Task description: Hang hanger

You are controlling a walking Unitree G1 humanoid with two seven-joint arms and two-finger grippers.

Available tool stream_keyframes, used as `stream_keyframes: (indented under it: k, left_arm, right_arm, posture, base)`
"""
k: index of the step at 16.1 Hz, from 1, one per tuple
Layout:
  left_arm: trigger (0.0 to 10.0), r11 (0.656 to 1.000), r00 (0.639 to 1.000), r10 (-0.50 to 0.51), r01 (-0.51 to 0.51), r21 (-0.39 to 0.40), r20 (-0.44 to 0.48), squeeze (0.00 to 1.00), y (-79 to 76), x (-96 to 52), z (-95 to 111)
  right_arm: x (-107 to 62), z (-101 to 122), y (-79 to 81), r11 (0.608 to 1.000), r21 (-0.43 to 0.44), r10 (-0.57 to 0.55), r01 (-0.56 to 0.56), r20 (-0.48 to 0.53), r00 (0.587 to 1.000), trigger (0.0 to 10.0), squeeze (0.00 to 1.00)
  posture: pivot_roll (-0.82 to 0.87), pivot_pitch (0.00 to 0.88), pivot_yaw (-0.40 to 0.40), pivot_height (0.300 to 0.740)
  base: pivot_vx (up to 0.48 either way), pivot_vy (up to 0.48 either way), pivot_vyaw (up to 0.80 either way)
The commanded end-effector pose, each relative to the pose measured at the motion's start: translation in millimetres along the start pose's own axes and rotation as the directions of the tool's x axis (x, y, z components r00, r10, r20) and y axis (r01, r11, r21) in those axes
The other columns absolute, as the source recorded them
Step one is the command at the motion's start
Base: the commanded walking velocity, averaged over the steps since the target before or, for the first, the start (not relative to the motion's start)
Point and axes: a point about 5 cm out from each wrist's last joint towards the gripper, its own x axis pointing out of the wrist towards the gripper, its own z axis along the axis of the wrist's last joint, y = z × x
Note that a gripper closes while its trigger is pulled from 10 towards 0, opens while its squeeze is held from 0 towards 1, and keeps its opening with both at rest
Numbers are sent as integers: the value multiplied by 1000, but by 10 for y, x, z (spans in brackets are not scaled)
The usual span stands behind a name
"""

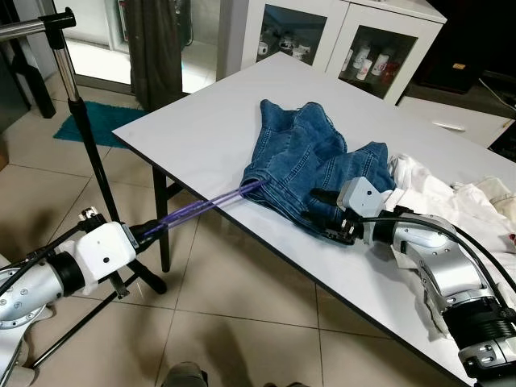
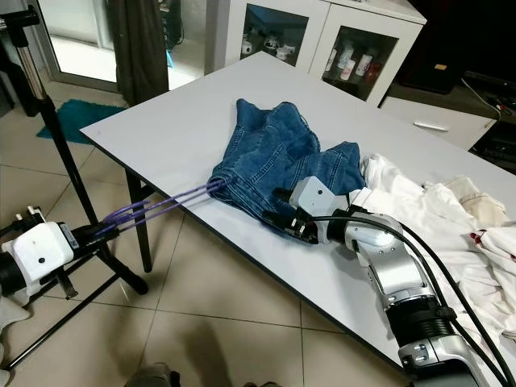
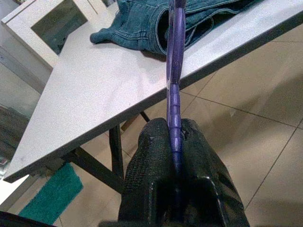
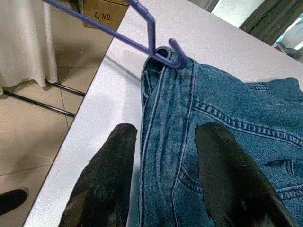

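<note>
A purple hanger (image 1: 205,205) runs from my left gripper (image 1: 151,229) up to the table edge, where its far end is tucked into the folded edge of the blue jeans (image 1: 302,153). The left gripper (image 3: 174,127) is shut on the hanger's thin bar, out over the floor and left of the table. My right gripper (image 1: 321,214) is held above the table at the near edge of the jeans. In the right wrist view it (image 4: 168,127) is open, one finger on each side of the denim fold (image 4: 165,94), with the hanger's end (image 4: 163,56) just beyond.
A metal clothes rack (image 1: 81,121) stands on the tiled floor at the left, behind my left arm. White garments (image 1: 451,193) lie piled on the white table (image 1: 201,121) to the right of the jeans. A glass-door cabinet (image 1: 322,32) stands behind the table.
</note>
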Motion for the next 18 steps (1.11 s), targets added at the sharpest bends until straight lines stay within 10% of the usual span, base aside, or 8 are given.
stream_keyframes:
  k: [1, 7, 15, 18]
  left_arm:
    - [10000, 999, 999, 32, -32, 21, 16, 0, 73, -10, 40]
    - [10000, 990, 968, 125, -106, -95, 218, 0, 227, 20, 366]
    - [10000, 992, 974, 104, -87, -90, 200, 0, 187, 40, 364]
    - [10000, 993, 975, 101, -86, -85, 200, 0, 190, 61, 363]
  right_arm:
    - [23, -63, 52, 1000, -6, 15, -15, -28, 1000, 10000, 0]
    - [350, -258, 112, 982, 87, -155, 165, -109, 982, 10000, 0]
    - [424, -352, -87, 911, 97, -382, 400, -163, 910, 9412, 0]
    - [420, -398, -81, 912, 87, -383, 402, -177, 907, 0, 0]
  posture:
    - [278, 58, -162, 740]
    - [274, 57, -156, 740]
    - [286, 57, -154, 740]
    - [284, 54, -152, 740]
  base:
    - [0, 0, 0]
    - [0, 0, 0]
    - [0, 0, 0]
    - [0, 0, 0]
